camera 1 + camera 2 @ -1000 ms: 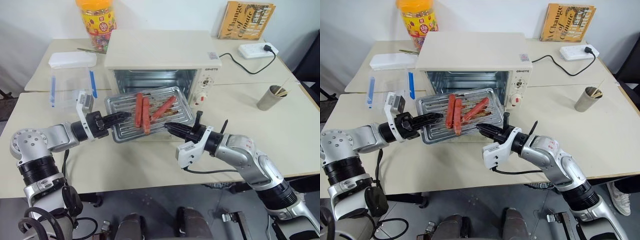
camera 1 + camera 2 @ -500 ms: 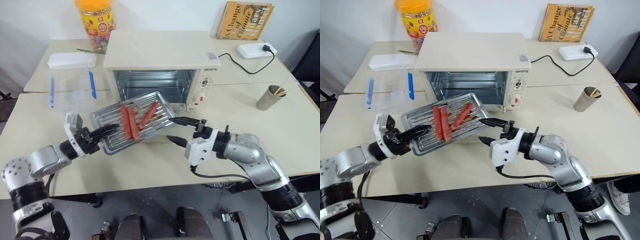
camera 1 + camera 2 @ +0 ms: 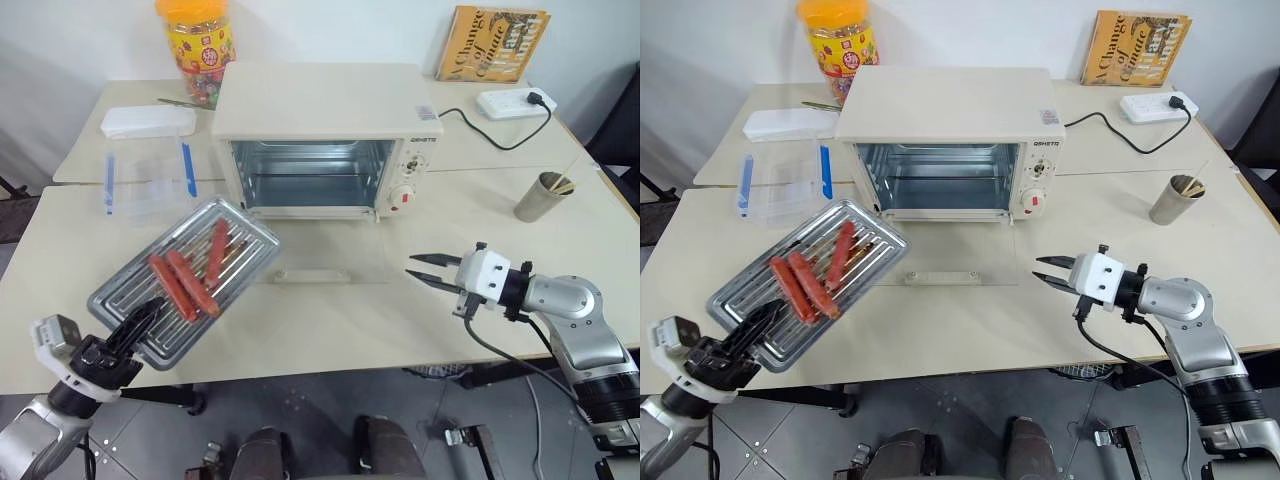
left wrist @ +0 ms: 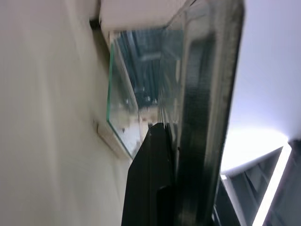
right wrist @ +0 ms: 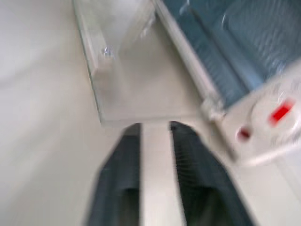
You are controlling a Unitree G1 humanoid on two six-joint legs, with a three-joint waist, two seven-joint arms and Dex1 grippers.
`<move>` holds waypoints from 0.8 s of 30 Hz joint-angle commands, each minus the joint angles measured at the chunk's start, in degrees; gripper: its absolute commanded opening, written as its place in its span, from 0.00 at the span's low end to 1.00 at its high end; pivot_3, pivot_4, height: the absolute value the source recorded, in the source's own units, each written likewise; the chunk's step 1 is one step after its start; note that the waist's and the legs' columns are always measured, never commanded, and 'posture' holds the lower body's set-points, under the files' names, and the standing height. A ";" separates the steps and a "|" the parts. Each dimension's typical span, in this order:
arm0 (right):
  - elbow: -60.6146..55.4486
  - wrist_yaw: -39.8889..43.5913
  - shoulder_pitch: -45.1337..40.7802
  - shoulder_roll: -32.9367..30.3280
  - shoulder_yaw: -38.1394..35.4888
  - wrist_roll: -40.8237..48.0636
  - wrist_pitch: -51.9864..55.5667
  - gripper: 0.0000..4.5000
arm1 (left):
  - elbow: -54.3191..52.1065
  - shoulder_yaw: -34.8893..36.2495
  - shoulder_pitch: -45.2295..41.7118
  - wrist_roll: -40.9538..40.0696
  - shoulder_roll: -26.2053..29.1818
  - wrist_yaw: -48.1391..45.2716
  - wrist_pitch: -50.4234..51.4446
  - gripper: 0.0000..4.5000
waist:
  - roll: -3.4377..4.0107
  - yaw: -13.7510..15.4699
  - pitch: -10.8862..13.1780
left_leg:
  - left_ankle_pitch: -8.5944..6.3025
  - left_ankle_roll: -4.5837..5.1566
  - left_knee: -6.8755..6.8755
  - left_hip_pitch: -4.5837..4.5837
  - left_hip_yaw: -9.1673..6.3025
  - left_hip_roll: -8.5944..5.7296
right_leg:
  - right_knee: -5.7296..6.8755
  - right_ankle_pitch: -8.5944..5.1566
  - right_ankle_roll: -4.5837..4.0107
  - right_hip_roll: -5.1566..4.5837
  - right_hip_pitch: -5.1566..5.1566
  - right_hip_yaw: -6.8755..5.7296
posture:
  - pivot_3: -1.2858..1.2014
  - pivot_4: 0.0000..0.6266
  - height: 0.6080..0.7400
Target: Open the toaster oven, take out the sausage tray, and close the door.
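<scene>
The toaster oven (image 3: 320,100) stands at the table's middle back with an empty cavity. Its door (image 3: 335,258) lies folded down flat on the table, bar handle (image 3: 312,274) toward me. The sausage tray (image 3: 250,238), with three sausages (image 3: 186,281), hangs tilted at the front left, over the table. My left gripper (image 3: 143,320) is shut on its near rim; the left wrist view shows the rim (image 4: 207,94) edge-on. My right gripper (image 3: 410,265) hovers right of the door, pointing at it, its fingers (image 5: 117,179) drawn to a narrow slit with nothing between.
A clear plastic box with blue clips (image 3: 145,180) sits left of the oven, a white lid (image 3: 148,120) and a candy jar (image 3: 195,45) behind it. A cup of sticks (image 3: 540,195), a power strip (image 3: 510,100) with its cord, and a book (image 3: 495,40) are at the right.
My right gripper let go of the tray, opened, closed again and drew back to the right. My left gripper carried the tray away from the oven, down to the front left.
</scene>
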 commanded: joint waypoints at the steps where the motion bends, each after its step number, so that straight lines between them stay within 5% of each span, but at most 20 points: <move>1: 2.41 3.50 -1.20 1.05 -1.20 3.94 6.14 0.00 | -5.30 2.88 0.98 -2.13 -4.49 -0.37 -5.29 0.00 | 0.00 0.04 0.00 | -0.01 0.01 0.01 0.00 0.01 -0.01 | 0.00 0.00 0.00 -0.01 0.00 0.01 | 0.52 0.24 1.00; 8: 16.29 5.76 -10.13 7.73 1.78 0.88 12.58 0.00 | -10.97 8.15 -2.03 -2.13 -18.07 11.37 -19.01 0.00 | -0.02 -0.11 -0.02 | -0.04 0.04 0.12 0.00 0.06 0.03 | 0.02 0.00 0.00 0.04 0.00 0.02 | 0.52 0.24 1.00; 17: 21.22 13.41 -15.41 13.83 0.34 3.35 12.23 0.00 | -11.79 8.43 -6.50 -2.13 -20.89 16.45 -20.16 0.00 | -0.03 1.08 -0.02 | -0.16 0.12 0.28 -0.08 0.07 0.00 | 0.00 0.02 0.03 0.05 0.02 0.01 | 0.52 0.24 1.00; 24: 9.26 11.62 -15.66 16.46 -7.19 14.72 21.11 0.00 | -11.91 9.11 -7.56 -2.13 -20.91 15.70 -19.02 0.00 | -0.03 1.22 -0.02 | -0.18 0.09 0.27 -0.10 0.06 0.02 | 0.00 0.02 0.03 0.07 0.01 0.00 | 0.52 0.24 1.00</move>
